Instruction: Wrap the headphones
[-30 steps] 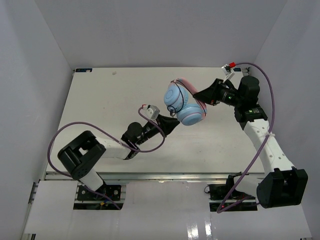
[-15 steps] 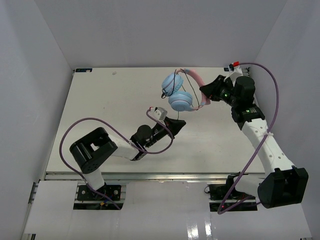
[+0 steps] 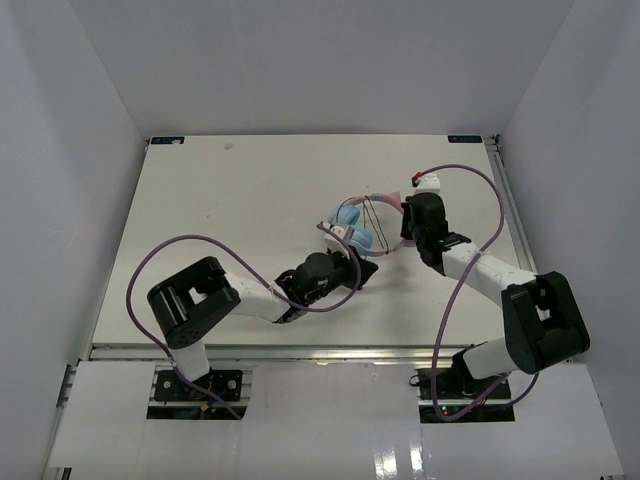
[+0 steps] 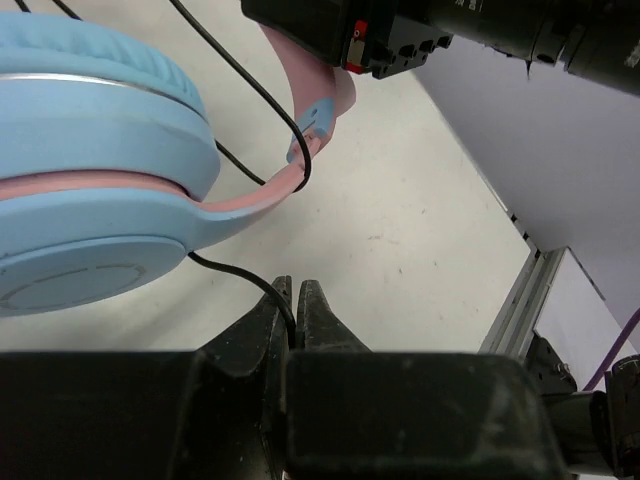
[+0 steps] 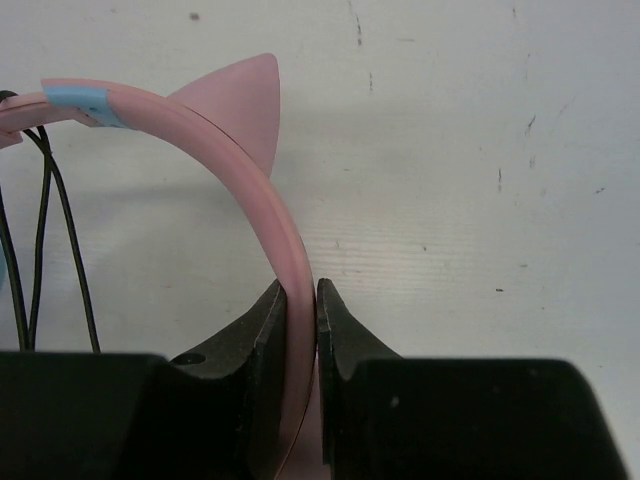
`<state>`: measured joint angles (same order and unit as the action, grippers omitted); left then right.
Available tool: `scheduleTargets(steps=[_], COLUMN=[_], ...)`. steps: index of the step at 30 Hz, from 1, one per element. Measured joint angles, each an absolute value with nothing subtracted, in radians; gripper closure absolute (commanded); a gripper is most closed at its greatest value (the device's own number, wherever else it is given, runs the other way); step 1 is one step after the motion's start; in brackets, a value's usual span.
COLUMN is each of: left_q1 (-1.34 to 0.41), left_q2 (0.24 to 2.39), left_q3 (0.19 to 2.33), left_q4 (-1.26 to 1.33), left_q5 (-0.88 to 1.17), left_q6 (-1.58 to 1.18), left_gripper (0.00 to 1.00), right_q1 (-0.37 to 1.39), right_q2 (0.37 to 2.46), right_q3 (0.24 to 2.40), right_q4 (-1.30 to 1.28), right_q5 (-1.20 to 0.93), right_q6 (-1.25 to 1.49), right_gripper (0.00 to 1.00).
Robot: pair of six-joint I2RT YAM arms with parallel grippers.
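Pink headband [image 5: 262,203] clamped in right tool [image 5: 300,300]; left tool [image 4: 296,300] pinches black cord [image 4: 232,270].

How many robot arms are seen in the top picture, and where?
2. The left arm reaches from the near-left edge to the headphones at mid-table; the right arm reaches them from the near-right. None seems hidden.

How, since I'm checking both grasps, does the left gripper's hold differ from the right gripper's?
The left gripper pinches the thin black cord; the right gripper pinches the pink headband. The left gripper sits beside the blue ear cups; the right gripper sits by a cat-ear point. Both are shut, each on a part of the same headphones.
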<state>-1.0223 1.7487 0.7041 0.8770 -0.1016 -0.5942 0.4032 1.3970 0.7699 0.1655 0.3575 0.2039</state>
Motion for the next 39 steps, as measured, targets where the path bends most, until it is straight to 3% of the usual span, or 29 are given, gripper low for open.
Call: scheduleTargets(steps=[5, 17, 21, 25, 28, 32, 35, 36, 38, 39], left_q1=[-1.023, -1.018, -1.018, -1.018, -1.017, -1.017, -1.021, -1.024, -1.028, -1.03], left_q2=[1.755, 1.873, 1.908, 1.919, 1.916, 1.869, 1.791, 1.757, 1.675, 1.631], left_q3=[0.76, 0.987, 0.994, 0.994, 1.002, 1.012, 1.016, 1.016, 1.016, 1.016], left_q4=[0.713, 0.503, 0.499, 0.486, 0.466, 0.409, 0.357, 0.338, 0.294, 0.269], left_q5=[-0.103, -0.058, -0.033, -0.017, 0.007, 0.055, 0.083, 0.089, 0.092, 0.092], left_q6=[-0.665, -0.743, -0.767, -0.777, -0.765, -0.733, -0.702, -0.69, -0.661, -0.647], left_gripper=[0.89, 0.65, 0.61, 0.5, 0.36, 0.3, 0.24, 0.23, 0.1, 0.09], right_q1=[0.421, 0.439, 0.439, 0.439, 0.438, 0.433, 0.424, 0.418, 0.395, 0.38], right_q2=[1.465, 1.486, 1.486, 1.485, 1.465, 1.384, 1.32, 1.3, 1.261, 1.24], right_q3=[0.722, 0.705, 0.703, 0.702, 0.694, 0.661, 0.656, 0.656, 0.658, 0.66], right_q4=[0.212, 0.235, 0.235, 0.235, 0.236, 0.234, 0.231, 0.229, 0.208, 0.191], right_q5=[0.405, 0.441, 0.425, 0.395, 0.361, 0.304, 0.253, 0.232, 0.17, 0.134], right_q6=[0.162, 0.136, 0.138, 0.131, 0.116, 0.081, 0.044, 0.027, -0.009, -0.028], right_gripper=[0.92, 0.92, 0.77, 0.47, 0.33, 0.13, 0.03, 0.03, 0.05, 0.05])
